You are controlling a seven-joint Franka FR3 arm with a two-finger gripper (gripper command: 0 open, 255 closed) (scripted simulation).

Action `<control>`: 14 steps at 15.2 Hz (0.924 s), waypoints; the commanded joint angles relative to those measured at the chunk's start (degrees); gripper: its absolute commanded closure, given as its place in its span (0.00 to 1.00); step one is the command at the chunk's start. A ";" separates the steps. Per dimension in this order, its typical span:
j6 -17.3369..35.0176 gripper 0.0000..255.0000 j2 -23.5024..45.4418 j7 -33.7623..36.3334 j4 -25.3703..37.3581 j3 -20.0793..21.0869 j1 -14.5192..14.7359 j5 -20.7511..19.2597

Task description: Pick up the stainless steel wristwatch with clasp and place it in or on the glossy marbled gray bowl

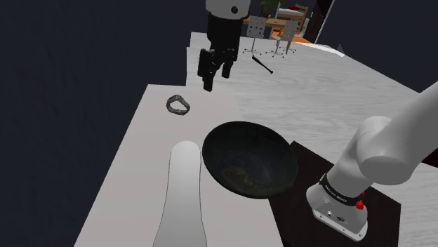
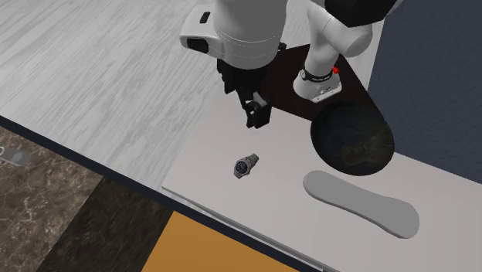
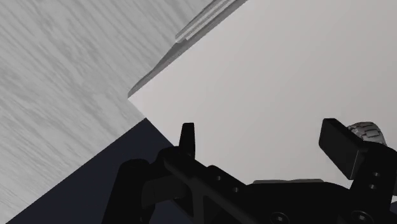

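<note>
since the hand (image 1: 217,77) hangs above the desk (image 1: 140,161) with its fingers apart and nothing between them, the step is the approach. i'd shift it over the wristwatch (image 1: 178,105), which lies near the desk's far end, well apart from the bowl (image 1: 246,158) by the stand-side edge, then drop straight down and close across the band, not the case. the clasp is hard to make out, and in the wrist view a finger hides part of the watch.
</note>
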 commanded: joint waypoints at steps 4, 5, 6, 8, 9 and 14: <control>-2.56 0.00 10.53 5.84 11.33 5.13 2.34 -4.16; -3.22 0.00 12.80 7.00 13.77 6.03 3.02 -5.27; -3.96 0.00 15.15 8.15 16.33 6.87 3.81 -6.46; -5.69 0.00 19.95 10.37 21.70 8.31 5.72 -9.01; -4.84 0.00 19.75 10.31 20.69 8.14 5.72 -8.89; -0.76 0.00 19.02 10.16 16.00 7.90 5.36 -8.55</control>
